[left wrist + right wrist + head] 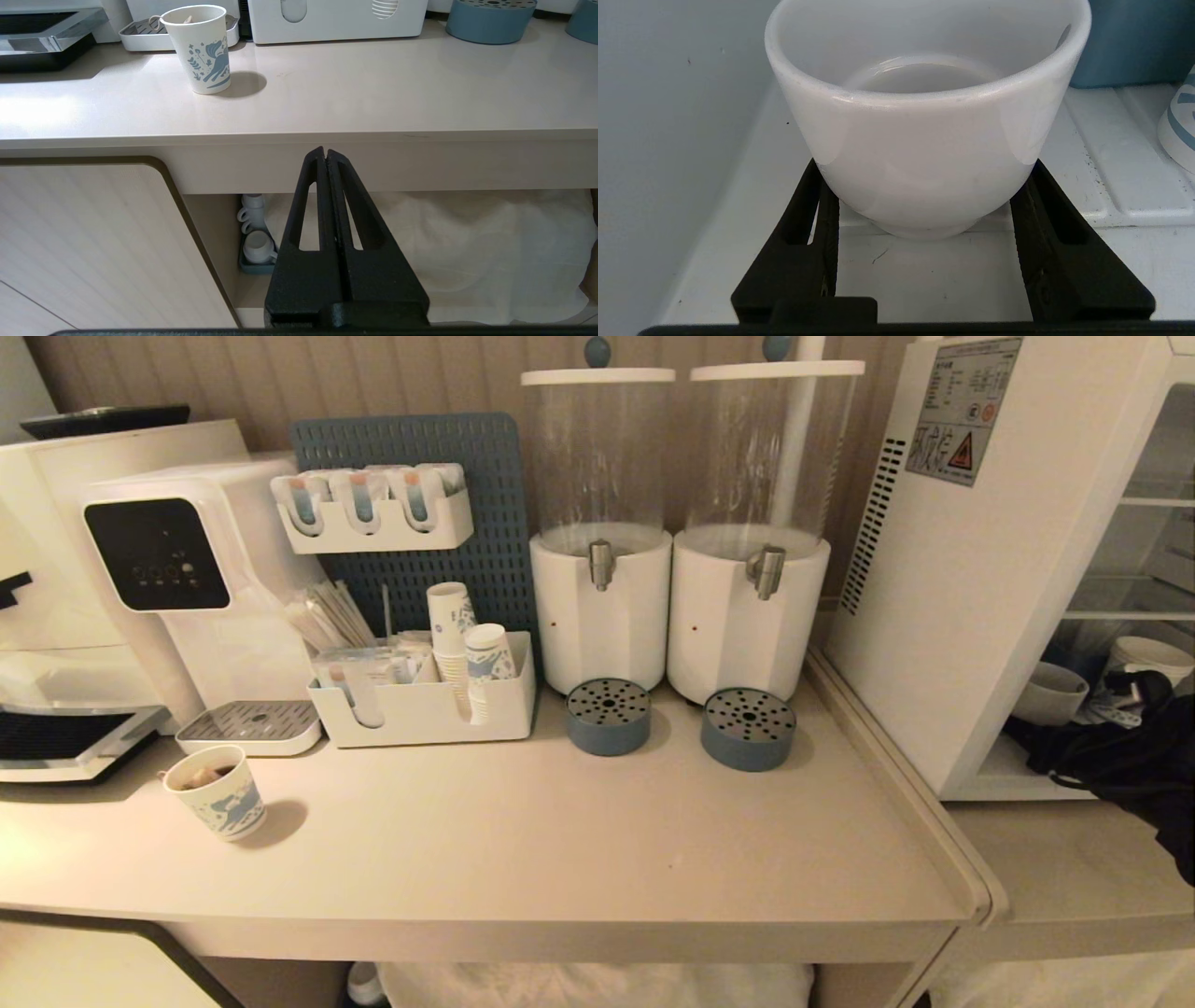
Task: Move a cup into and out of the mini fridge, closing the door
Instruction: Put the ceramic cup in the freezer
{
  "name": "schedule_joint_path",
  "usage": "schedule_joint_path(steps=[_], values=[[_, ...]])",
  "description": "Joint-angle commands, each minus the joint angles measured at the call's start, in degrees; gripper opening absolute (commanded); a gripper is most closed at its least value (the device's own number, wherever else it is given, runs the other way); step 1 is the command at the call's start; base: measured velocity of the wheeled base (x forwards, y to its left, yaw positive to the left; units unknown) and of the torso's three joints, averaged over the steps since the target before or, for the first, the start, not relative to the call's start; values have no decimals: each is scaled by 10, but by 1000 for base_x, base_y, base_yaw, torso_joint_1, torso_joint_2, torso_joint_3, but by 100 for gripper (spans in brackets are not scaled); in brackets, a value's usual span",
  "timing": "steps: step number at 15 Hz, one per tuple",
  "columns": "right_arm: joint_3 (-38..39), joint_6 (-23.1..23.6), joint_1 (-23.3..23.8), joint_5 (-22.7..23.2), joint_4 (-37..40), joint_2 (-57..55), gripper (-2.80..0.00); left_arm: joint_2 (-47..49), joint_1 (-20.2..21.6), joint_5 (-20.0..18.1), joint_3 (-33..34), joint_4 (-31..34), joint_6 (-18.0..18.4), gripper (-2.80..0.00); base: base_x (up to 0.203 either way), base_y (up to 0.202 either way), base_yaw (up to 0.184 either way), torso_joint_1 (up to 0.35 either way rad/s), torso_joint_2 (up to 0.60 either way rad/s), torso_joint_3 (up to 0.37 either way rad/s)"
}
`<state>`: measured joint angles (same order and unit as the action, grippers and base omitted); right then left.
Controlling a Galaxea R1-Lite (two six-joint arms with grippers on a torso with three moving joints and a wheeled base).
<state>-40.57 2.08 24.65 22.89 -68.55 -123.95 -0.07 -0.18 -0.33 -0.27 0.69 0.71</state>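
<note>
The white ceramic cup (pixel 924 140) stands on the white floor of the mini fridge (pixel 971 569), close to its left inner wall. My right gripper (pixel 924 186) is inside the fridge, one black finger (pixel 822 210) pressed against each side of the cup's lower body, shut on it. From the head view the cup (pixel 1050 693) shows low in the fridge with my black right arm (pixel 1111 751) reaching in. The door is out of view. My left gripper (pixel 323 151) hangs shut and empty below the counter's front edge.
Inside the fridge a blue container (pixel 1134 42) and a patterned paper cup (pixel 1178 135) stand beside the cup. On the counter (pixel 560 859) are a paper cup (pixel 217 793), two drink dispensers (pixel 602 607) and a water machine (pixel 177 579). White mugs (pixel 257 242) sit under the counter.
</note>
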Motion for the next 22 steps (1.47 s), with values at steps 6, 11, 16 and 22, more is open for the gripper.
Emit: schedule_joint_path(steps=[6,11,16,22], values=[[3,9,-5,-23,-4,2,0,1,0,-1,0,0,1,-280,0,0,0,0,0,0],[9,9,-9,-22,-9,1,0,1,0,0,0,0,1,-280,0,0,0,0,0,0],[12,9,-9,-22,-10,2,0,1,0,0,0,0,1,-280,0,0,0,0,0,0],[43,8,-9,-6,-26,18,0,1,0,0,0,0,1,-280,0,0,0,0,0,0]])
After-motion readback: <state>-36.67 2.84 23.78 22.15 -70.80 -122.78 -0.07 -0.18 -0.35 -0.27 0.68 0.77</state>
